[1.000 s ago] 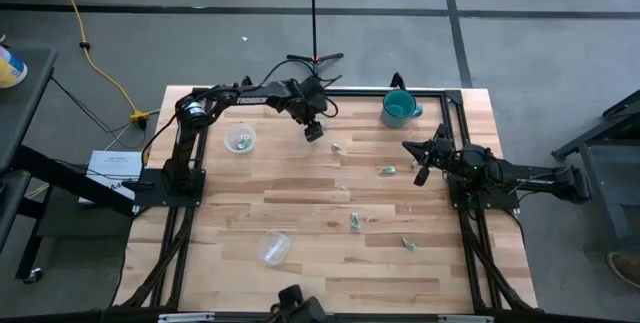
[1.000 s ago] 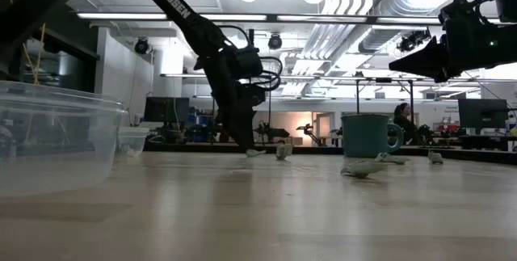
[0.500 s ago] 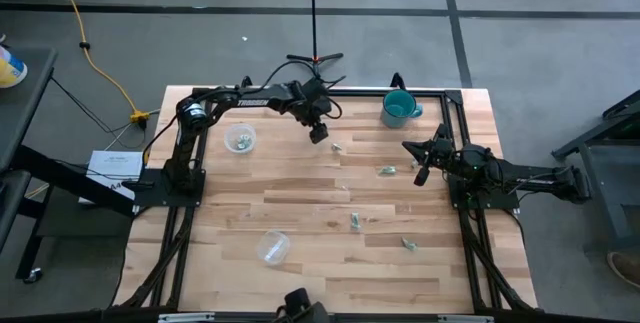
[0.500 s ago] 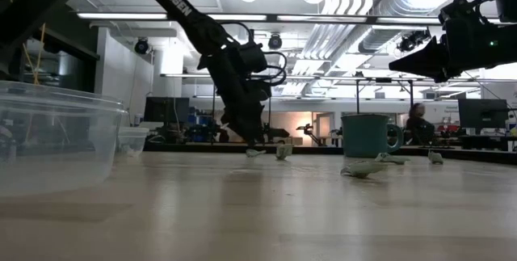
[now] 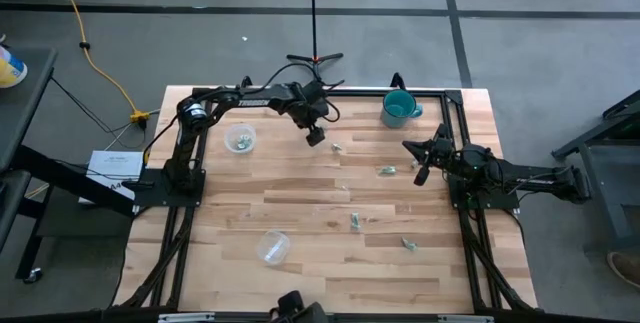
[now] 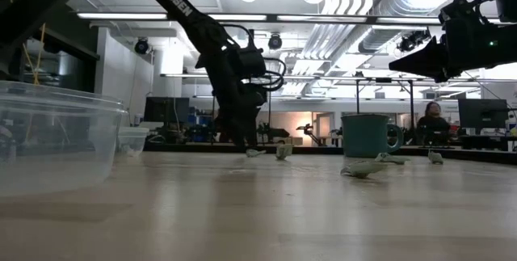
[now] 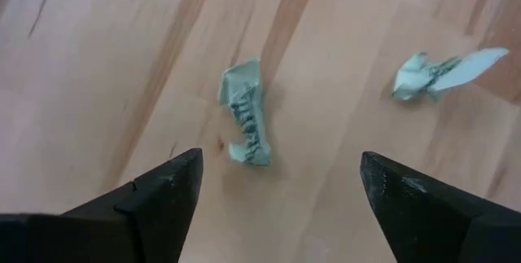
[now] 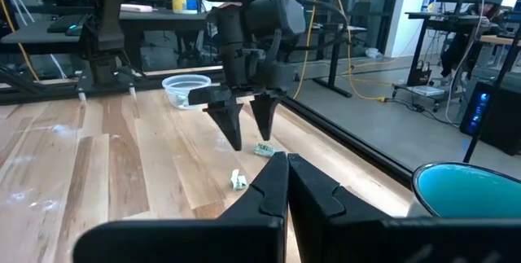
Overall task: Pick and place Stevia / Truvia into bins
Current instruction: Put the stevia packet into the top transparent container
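- My left gripper (image 7: 273,194) is wide open and holds nothing; it hangs just above the table at the far side, fingers (image 7: 155,194) pointing down.
- A crumpled sachet (image 7: 247,116) lies straight ahead of it, between the two fingertips' lines and slightly nearer one finger; its long axis runs roughly along my reach, across the gap between the fingers, so a straight drop should straddle it.
- A second sachet (image 7: 444,72) lies just beyond the other finger, off to the side, well outside the grasp.
- In the high view the left gripper (image 5: 314,133) sits just beside a sachet (image 5: 338,148); the other sachets (image 5: 386,170), (image 5: 354,221), (image 5: 408,244) lie further off, toward the right arm and the near edge.
- The nearer bin (image 5: 240,138) is close on the gripper's other side and already has something pale in it; the second bin (image 5: 272,246) is well apart, near the front edge.
- The left arm is clearly nearer this sachet; I judge it makes the pick.
- The right gripper (image 8: 286,183) is closed and empty, waiting raised at the right side, just beside the teal mug (image 8: 472,188).
- Against the frame half a second back, the left gripper has pulled slightly back toward the bin side and sits a bit lower; the right arm has not moved and the sachets have not shifted.
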Controlling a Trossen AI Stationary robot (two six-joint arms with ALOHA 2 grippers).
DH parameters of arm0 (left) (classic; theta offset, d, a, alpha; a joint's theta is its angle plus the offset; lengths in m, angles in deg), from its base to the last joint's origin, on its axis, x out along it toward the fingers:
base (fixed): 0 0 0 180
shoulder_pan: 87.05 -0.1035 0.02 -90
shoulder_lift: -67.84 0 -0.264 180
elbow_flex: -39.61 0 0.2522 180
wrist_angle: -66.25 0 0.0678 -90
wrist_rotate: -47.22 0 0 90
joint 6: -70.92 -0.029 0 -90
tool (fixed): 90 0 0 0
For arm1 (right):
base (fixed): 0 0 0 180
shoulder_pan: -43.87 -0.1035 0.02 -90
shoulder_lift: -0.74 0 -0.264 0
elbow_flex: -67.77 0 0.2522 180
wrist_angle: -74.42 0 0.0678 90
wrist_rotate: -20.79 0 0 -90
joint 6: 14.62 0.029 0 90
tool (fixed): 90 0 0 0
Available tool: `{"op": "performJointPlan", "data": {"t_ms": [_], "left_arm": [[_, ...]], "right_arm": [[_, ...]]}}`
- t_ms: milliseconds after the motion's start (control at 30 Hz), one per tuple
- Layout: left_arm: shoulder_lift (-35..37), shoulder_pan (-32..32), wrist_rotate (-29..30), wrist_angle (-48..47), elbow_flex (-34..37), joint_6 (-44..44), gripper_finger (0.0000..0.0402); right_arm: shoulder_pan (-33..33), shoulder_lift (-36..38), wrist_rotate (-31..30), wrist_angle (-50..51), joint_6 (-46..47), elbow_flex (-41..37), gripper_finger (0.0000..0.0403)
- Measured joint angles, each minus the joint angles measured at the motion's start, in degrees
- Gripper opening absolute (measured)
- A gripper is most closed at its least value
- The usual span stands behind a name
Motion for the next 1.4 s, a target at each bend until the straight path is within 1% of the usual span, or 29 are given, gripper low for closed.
{"op": "performJointPlan", "data": {"t_ms": [167,267,533,700,833,1167,1400], "left_arm": [[0.0,0.0,-0.3,-0.2,-0.4,-0.7,0.0349],[-1.2,0.0,-0.5,-0.3,-2.1,-0.7,0.0343],[-5.6,0.0,-0.2,-7.2,-7.7,-1.8,0.0331],[-6.3,0.0,-0.1,-7.5,-8.4,-2.2,0.0311],[-6.3,0.0,1.0,-7.0,-8.4,-2.2,0.0278],[-6.5,0.0,1.9,-5.9,-8.3,-2.2,0.0169],[-6.5,0.0,1.7,-6.0,-8.3,-6.2,0.0078]], "right_arm": [[0.0,0.0,-1.5,-0.1,0.0,0.0,0.0],[0.0,0.0,-1.7,-0.1,0.0,0.0,0.0],[0.0,0.0,-1.7,-0.3,0.0,0.0,0.0],[0.0,0.0,-1.7,-0.3,0.0,0.0,0.0],[0.0,0.0,-1.7,-0.3,0.0,0.0,0.0],[0.0,0.0,-1.6,-0.3,0.0,0.0,0.0],[0.0,0.0,-1.6,-0.3,0.0,0.0,0.0]]}}
